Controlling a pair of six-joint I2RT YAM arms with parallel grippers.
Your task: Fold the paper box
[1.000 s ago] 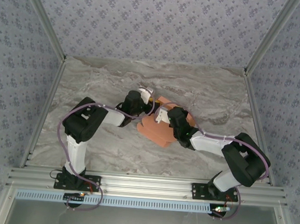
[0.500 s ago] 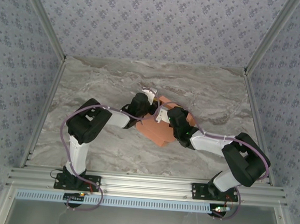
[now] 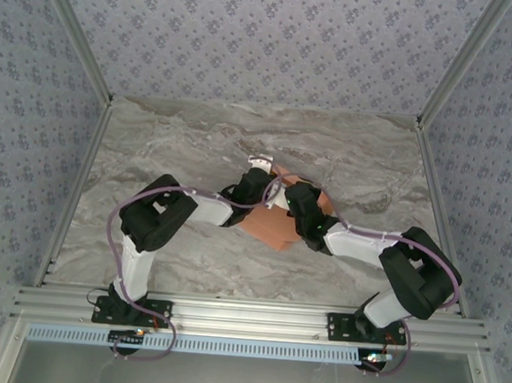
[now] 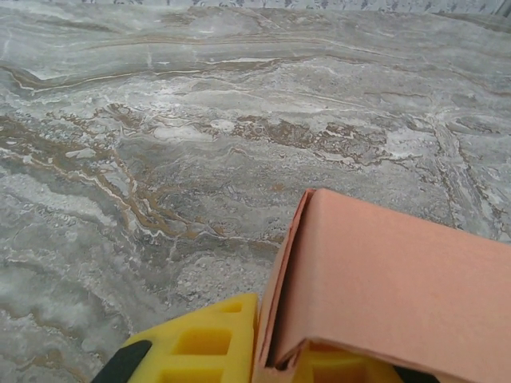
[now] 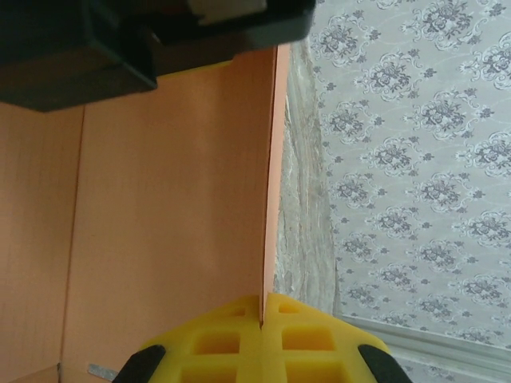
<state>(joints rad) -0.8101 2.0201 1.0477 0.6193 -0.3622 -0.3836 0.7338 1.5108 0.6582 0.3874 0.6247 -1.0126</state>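
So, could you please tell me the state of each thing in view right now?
paper box: partly folded, held by both grippers.
left gripper: shut on a folded-over flap of the paper box.
right gripper: shut on an upright panel's edge.

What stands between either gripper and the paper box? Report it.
Nothing visible does. The left gripper has a folded flap of the paper box between its fingers, and the right gripper is pinched on an edge of the card. Both touch it directly, with nothing in between.
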